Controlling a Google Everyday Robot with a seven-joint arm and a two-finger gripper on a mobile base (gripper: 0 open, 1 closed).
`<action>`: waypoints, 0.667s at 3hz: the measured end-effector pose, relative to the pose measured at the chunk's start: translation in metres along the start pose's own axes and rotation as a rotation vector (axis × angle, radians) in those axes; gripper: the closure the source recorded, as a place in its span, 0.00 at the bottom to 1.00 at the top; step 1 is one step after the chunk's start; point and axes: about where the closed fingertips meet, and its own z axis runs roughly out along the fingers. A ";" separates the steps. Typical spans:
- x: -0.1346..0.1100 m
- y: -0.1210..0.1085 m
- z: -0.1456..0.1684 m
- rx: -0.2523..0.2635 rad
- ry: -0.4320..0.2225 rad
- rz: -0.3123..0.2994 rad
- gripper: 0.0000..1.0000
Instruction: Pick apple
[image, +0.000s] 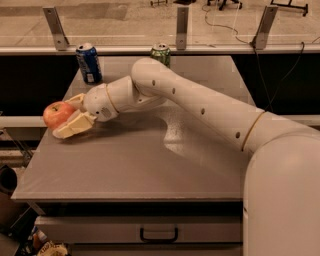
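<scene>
The apple (55, 112), round and red-orange with a yellowish patch, sits at the left edge of the grey table (150, 170). My gripper (62, 118) has reached it from the right, at the end of the white arm that stretches across the table. The fingers stand apart, one (72, 127) in front of the apple and one (75, 99) behind it, so the apple lies between their tips. I cannot tell whether they touch it. The apple rests on the table.
A blue soda can (89, 63) stands at the back left of the table and a green can (160, 54) at the back middle. A railing with posts runs behind. A drawer handle (159, 235) shows below the table front. The table's left edge lies just beside the apple.
</scene>
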 end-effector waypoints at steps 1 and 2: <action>-0.001 0.001 0.002 -0.004 -0.001 -0.001 0.88; -0.001 0.002 0.004 -0.008 -0.001 -0.001 1.00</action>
